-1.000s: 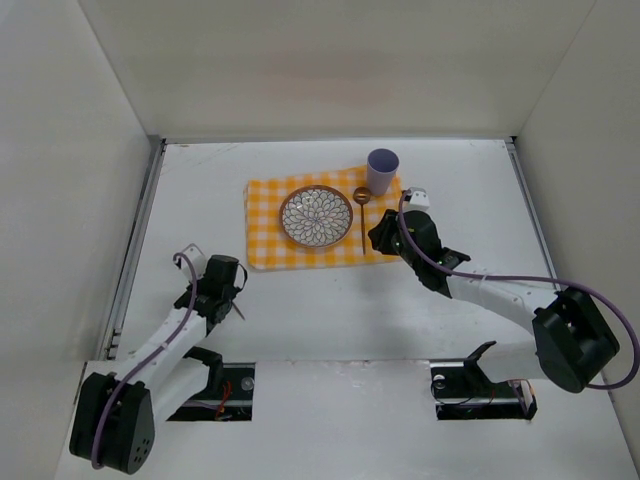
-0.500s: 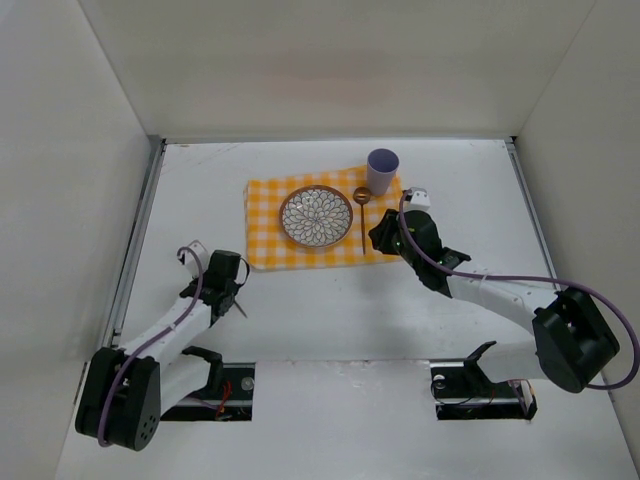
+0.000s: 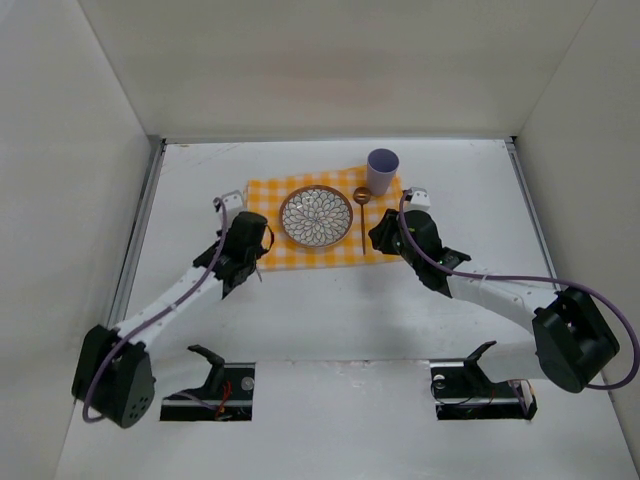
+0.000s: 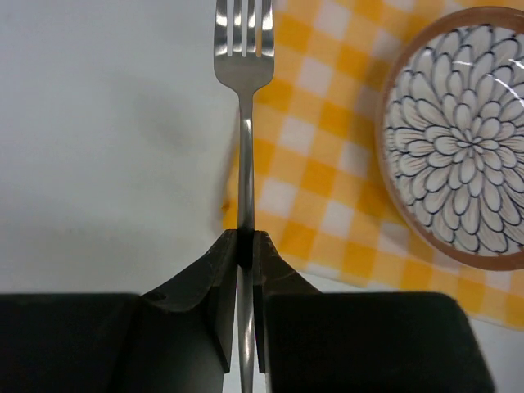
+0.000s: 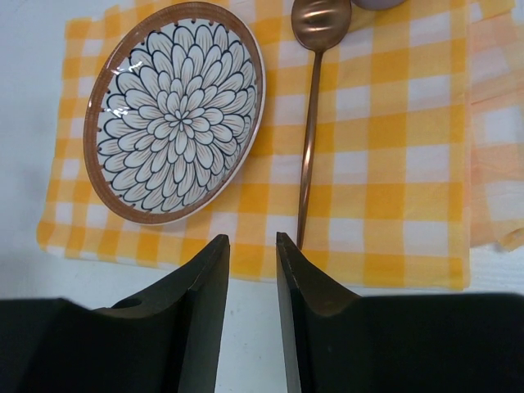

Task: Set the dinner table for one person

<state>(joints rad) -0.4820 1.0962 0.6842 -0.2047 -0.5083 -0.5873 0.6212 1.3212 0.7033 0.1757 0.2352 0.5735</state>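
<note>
Left wrist view: left gripper [image 4: 247, 244] is clamping the fork [image 4: 246, 123] straddling the checked cloth's [image 4: 327, 164] left edge, so releasing may land it askew; right gripper [image 5: 252, 250] is hanging part-open, empty.

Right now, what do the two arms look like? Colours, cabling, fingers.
The left arm and right arm match: white links, black joints, a purple cable looping along each. Their fingers are matte black and wedge-shaped.

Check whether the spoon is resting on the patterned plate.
No, the copper spoon lies flat on the yellow checked cloth beside the plate, clear of its rim.
</note>
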